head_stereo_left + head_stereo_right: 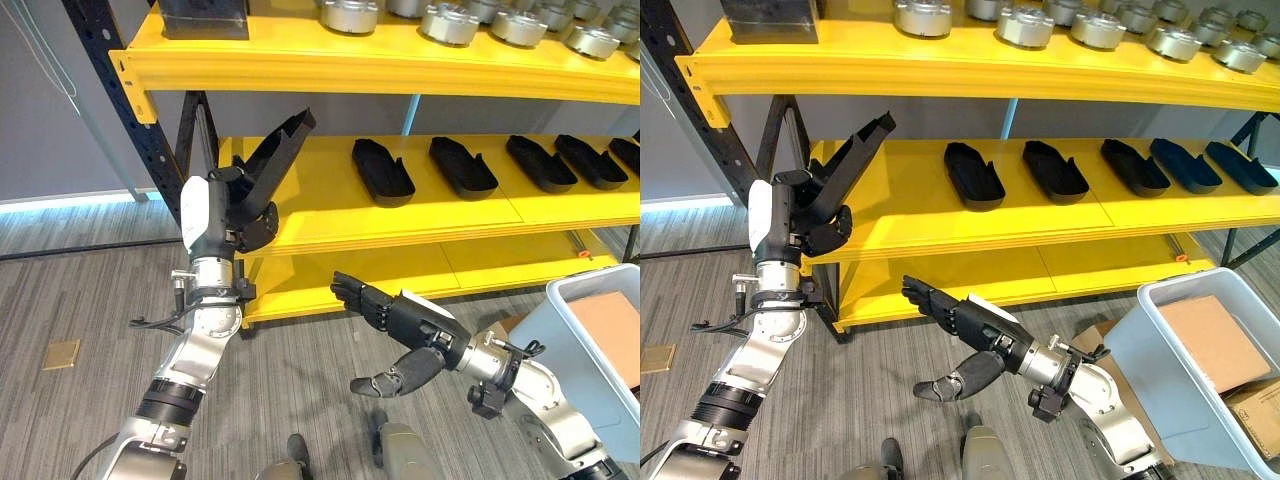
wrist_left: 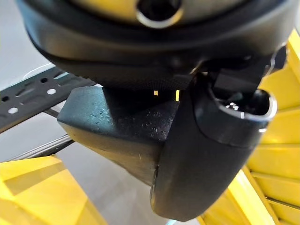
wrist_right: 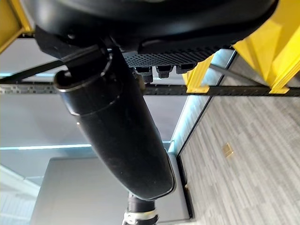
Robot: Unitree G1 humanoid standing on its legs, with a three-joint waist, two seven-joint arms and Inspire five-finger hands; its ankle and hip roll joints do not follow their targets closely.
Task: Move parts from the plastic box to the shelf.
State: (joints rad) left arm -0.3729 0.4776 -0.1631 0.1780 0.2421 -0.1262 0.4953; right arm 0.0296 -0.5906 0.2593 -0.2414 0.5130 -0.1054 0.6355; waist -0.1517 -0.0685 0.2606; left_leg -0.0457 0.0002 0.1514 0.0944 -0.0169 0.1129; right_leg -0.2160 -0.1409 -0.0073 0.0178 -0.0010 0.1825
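Observation:
A long black moulded part (image 1: pixel 281 148) points up at a tilt over the left end of the middle yellow shelf (image 1: pixel 330 218), with my left hand (image 1: pixel 248 218) shut on its lower end. The left wrist view has the thumb (image 2: pixel 206 159) pressed against that part (image 2: pixel 112 133). Several matching black parts (image 1: pixel 383 171) lie in a row on the same shelf to the right. My right hand (image 1: pixel 403 318) hangs open and empty in front of the bottom shelf; its thumb (image 3: pixel 117 136) is straight. The grey plastic box (image 1: pixel 1155 350) stands at the lower right.
Several round metal parts (image 1: pixel 449 23) and a dark box (image 1: pixel 204 18) sit on the top shelf. A black rack upright (image 1: pixel 100 50) stands left of the part. A cardboard sheet (image 1: pixel 1212 340) lies in the plastic box. Grey floor stretches before the rack.

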